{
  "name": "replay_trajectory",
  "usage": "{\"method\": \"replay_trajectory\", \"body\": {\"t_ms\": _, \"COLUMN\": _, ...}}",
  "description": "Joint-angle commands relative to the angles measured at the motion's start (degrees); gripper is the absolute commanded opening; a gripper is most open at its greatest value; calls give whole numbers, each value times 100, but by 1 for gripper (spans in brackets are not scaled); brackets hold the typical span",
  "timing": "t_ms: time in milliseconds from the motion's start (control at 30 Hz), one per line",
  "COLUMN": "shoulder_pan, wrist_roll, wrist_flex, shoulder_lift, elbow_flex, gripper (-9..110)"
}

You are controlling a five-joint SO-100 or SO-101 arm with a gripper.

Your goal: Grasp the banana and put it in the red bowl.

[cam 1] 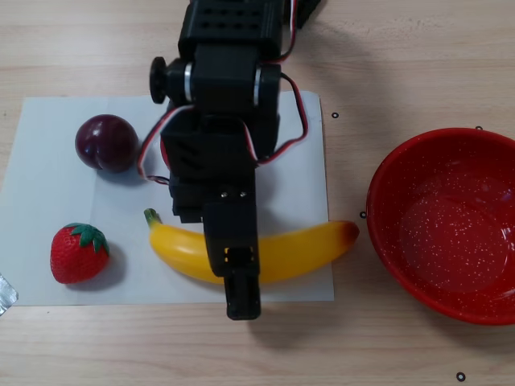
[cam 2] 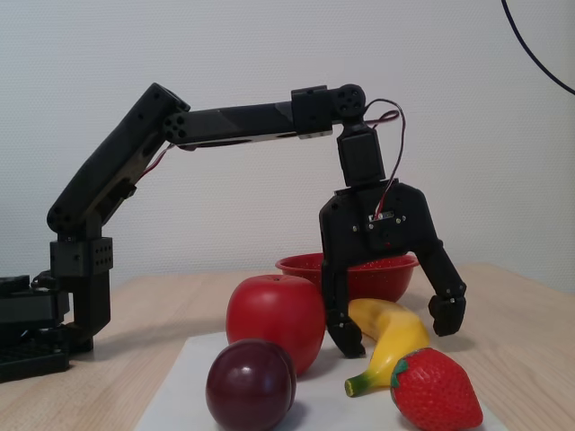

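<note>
**Straddling the banana, fingers apart**

Hovering low over the banana (cam 2: 393, 334), my hand (cam 2: 395, 330) is spread wide, with one finger on each side of the fruit and neither clearly touching it in the fixed view. In that view one fingertip (cam 2: 346, 340) sits down beside the banana on the apple's side, and the other fingertip (cam 2: 446, 316) hangs on the far side, slightly higher off the paper.

Landmark for positions: the banana (cam 1: 298, 246).
- It lies flat on the white paper sheet (cam 1: 48, 185), which rests on the wooden desk (cam 1: 418, 64). In the other view its green stem end points toward the strawberry (cam 1: 78, 253) and its reddish-orange end reaches the paper's edge, pointing toward the red bowl (cam 1: 451, 229).
- Red bowl: just past the banana's reddish end, on bare desk, apart from the fruit. Nothing visible inside except white speckles.
- Strawberry: near the stem end, not touching in the other view.
- Plum (cam 1: 105, 142): beyond the stem end, well apart, on the same paper.
- Apple (cam 2: 275, 316): seen only in the fixed view, beside the banana; in the other view my arm covers it.

My arm's body crosses over the banana's middle in the other view, hiding that part.
</note>
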Motion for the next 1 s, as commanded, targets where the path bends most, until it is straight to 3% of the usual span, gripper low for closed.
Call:
{"method": "replay_trajectory", "body": {"t_ms": 0, "shoulder_pan": -79, "wrist_roll": 35, "wrist_flex": -26, "shoulder_lift": 404, "elbow_flex": -659, "gripper": 35}}
{"method": "replay_trajectory", "body": {"t_ms": 233, "shoulder_pan": -79, "wrist_roll": -35, "wrist_flex": 88, "shoulder_lift": 439, "elbow_flex": -650, "gripper": 22}}
{"method": "replay_trajectory", "body": {"t_ms": 400, "shoulder_pan": -79, "wrist_roll": -79, "wrist_flex": 185, "shoulder_lift": 562, "elbow_flex": -606, "gripper": 1}}
{"method": "replay_trajectory", "body": {"t_ms": 967, "shoulder_pan": -114, "wrist_roll": -545, "wrist_flex": 958, "shoulder_lift": 1960, "elbow_flex": -308, "gripper": 0}}
